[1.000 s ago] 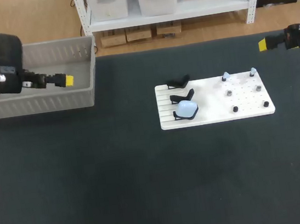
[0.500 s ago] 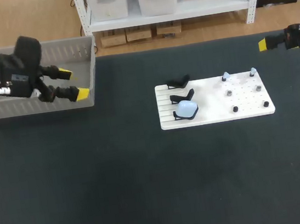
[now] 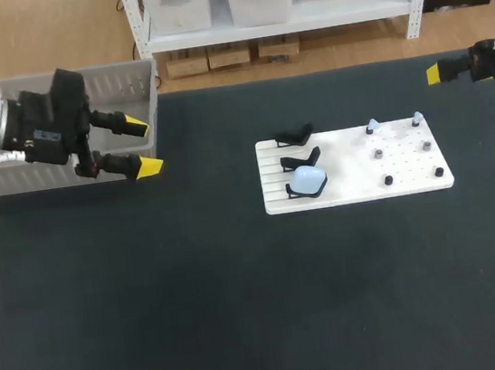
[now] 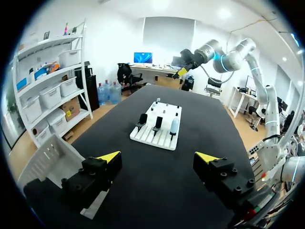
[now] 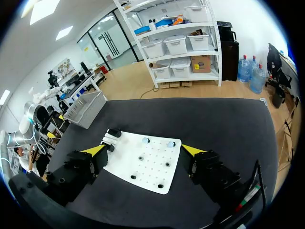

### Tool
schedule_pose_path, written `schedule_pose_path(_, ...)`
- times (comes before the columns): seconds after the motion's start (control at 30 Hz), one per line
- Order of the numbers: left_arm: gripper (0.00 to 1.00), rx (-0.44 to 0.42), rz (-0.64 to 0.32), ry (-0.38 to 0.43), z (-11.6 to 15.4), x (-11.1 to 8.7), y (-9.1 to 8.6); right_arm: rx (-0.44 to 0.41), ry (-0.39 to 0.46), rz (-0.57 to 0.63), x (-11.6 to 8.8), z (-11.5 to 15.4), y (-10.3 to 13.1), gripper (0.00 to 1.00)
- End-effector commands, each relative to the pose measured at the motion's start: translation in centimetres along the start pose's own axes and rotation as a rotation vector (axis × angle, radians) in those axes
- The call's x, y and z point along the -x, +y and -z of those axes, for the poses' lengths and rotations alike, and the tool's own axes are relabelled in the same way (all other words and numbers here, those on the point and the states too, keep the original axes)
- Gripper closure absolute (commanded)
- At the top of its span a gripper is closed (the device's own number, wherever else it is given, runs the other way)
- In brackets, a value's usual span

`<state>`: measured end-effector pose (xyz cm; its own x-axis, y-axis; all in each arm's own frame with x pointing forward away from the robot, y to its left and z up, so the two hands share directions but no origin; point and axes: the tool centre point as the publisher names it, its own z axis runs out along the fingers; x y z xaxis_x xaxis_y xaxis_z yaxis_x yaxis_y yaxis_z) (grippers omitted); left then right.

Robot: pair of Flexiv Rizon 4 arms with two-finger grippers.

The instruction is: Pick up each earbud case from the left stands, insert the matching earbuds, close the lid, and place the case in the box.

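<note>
Left gripper (image 3: 143,147) is hovering just beside the grey box's (image 3: 52,87) near right corner, fingers spread wide with nothing between them. Right gripper (image 5: 143,150) is hanging at the table's far right, well apart from the white board (image 3: 357,187), fingers also apart and empty. One pale blue earbud case (image 3: 307,178) is sitting on the nearest of the black stands (image 3: 299,158) at the board's left end, and two pale specks (image 3: 373,123) on the far pegs are looking like earbuds, though too small to be sure.
</note>
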<state>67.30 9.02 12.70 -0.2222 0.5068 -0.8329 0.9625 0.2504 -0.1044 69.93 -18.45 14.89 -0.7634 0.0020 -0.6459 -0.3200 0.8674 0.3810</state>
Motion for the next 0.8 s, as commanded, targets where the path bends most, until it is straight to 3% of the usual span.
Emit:
schedule_pose_path(0.03,0.0,-0.002,-0.002,-0.004,-0.1,-0.1,0.1,-0.001,0.001,0.0,0.0,0.0,0.0,0.0)
schedule_pose_path(0.47,0.0,0.002,0.0,0.006,-0.2,-0.3,0.0,-0.001,0.001,0.0,0.0,0.0,0.0,0.0)
schedule_pose_path(0.67,0.0,-0.034,-0.05,-0.072,-2.5,-0.4,-0.9,-0.001,0.001,0.0,0.0,0.0,0.0,0.0)
schedule_pose_path(0.8,0.0,-0.044,-0.129,-0.049,-4.4,-0.1,-1.3,-0.001,0.001,0.0,0.0,0.0,0.0,0.0)
